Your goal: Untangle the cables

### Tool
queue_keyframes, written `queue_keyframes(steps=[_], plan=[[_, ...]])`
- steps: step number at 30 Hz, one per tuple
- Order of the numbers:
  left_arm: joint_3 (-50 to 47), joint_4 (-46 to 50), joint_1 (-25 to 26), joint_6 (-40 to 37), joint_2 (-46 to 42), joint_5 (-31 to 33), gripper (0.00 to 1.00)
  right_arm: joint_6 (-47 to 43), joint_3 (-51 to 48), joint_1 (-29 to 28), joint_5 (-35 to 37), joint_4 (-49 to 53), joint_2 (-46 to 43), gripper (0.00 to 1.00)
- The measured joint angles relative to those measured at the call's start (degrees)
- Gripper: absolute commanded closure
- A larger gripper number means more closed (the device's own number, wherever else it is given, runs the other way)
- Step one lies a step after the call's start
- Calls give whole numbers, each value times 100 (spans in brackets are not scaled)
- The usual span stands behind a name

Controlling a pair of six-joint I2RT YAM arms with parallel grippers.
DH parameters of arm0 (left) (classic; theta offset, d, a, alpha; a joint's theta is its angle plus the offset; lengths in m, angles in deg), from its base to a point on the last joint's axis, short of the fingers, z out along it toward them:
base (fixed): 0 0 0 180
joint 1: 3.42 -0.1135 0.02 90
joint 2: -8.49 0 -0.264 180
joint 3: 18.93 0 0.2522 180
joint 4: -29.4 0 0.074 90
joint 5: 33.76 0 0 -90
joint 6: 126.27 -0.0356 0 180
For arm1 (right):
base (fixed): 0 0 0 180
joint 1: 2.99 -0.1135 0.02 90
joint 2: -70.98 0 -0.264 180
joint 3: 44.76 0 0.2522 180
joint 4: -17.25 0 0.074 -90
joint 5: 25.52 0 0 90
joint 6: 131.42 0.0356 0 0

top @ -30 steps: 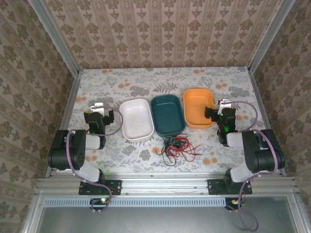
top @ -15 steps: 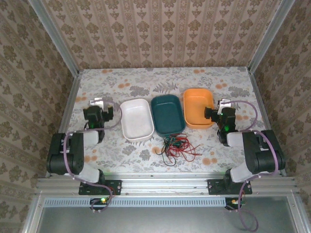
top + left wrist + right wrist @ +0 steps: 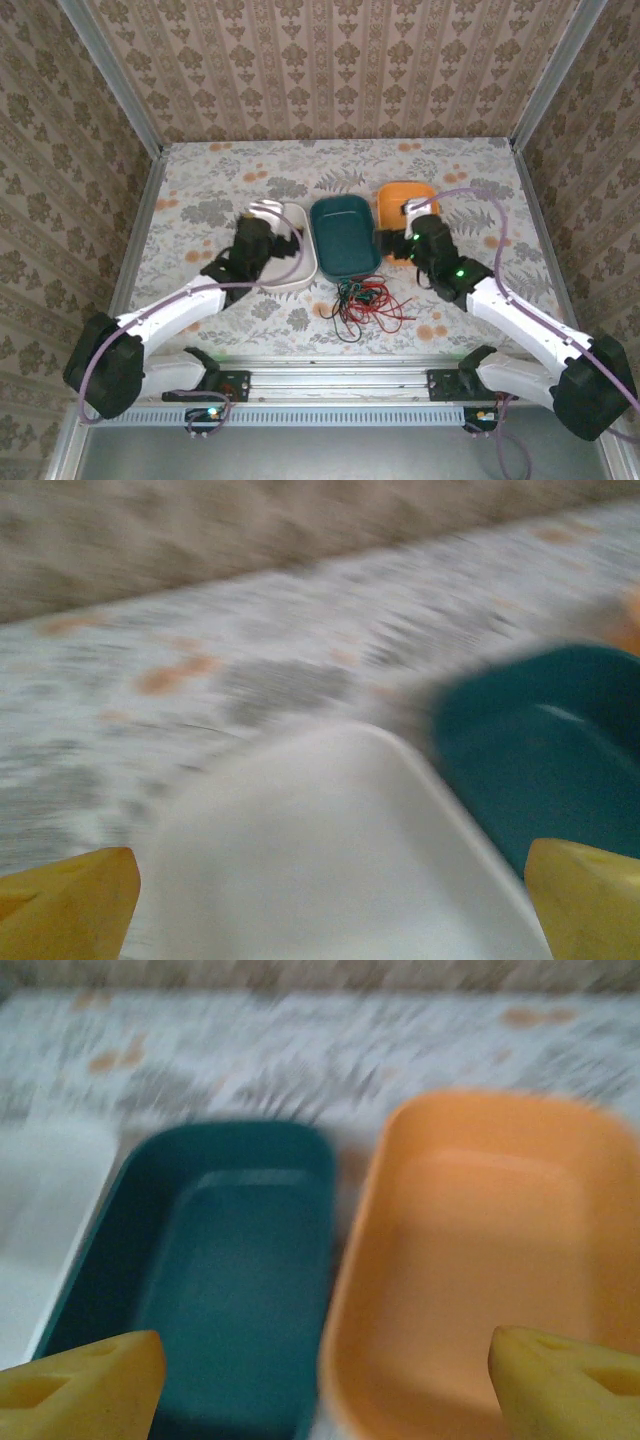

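Where the thin strands pile up, the cables [image 3: 365, 303] form one loose knot of red, black and green wire on the flowered tablecloth [image 3: 200, 190]. It sits near the front edge, just in front of the teal tray [image 3: 345, 235]. A few red loops trail to the right and a black loop to the left. Both grippers are well apart from the knot. Behind it, three shallow plastic trays with rounded corners and smooth walls stand side by side: white tray [image 3: 303, 265] on the left, teal in the middle, orange tray [image 3: 398, 195] on the right. The left gripper [image 3: 268, 211] hangs over the white tray, its jaws spread wide and empty. Its wrist view is badly blurred, with yellow fingertips [image 3: 70, 905] at both lower corners and the white and teal trays beyond. The right gripper [image 3: 413, 210] hangs over the near-left part of the orange tray, also spread and empty. Its yellow fingertips [image 3: 85, 1380] are far apart, with the teal and orange trays between them. Wallpapered walls [image 3: 330, 70] with a damask pattern enclose the table, and a ribbed aluminium rail [image 3: 340, 378] runs along the front.
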Motion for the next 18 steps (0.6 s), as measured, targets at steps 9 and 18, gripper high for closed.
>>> queue_keyframes(steps=[9, 18], plan=[[533, 667, 1443, -369, 1069, -1497, 0, 837, -142, -638, -142, 1563, 81, 37], [1049, 1331, 1646, -911, 1211, -2188, 0, 1093, -304, -638, -595, 2087, 157, 57]])
